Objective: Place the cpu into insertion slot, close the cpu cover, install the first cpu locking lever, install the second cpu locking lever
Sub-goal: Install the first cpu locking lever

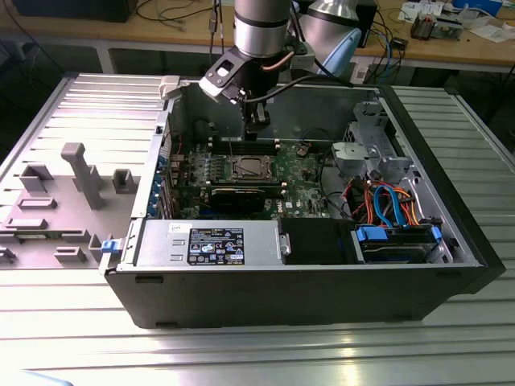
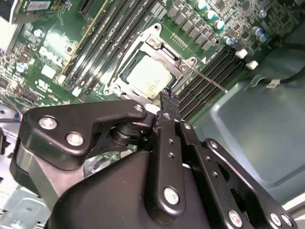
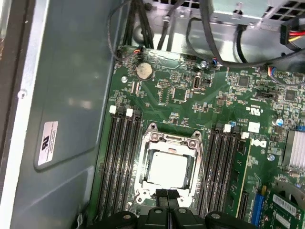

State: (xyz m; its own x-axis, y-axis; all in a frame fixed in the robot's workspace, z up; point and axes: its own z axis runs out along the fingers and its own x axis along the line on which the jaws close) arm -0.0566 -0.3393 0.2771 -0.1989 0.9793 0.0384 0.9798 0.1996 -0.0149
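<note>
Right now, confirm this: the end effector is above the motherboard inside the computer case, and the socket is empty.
Wrong on one count: the socket is not empty. The first wrist view shows the silver chip seated in it. The end effector is above the motherboard inside the case.

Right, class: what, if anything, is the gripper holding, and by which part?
Nothing is held. The gripper hangs at the edge of the metal cover, jaws shut and empty; the chip sits framed by that cover.

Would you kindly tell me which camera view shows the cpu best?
The first wrist view: the cpu faces the camera squarely, unobstructed, framed by the cpu cover. The second wrist view shows it tilted; the exterior view, far off inside the case.
</note>
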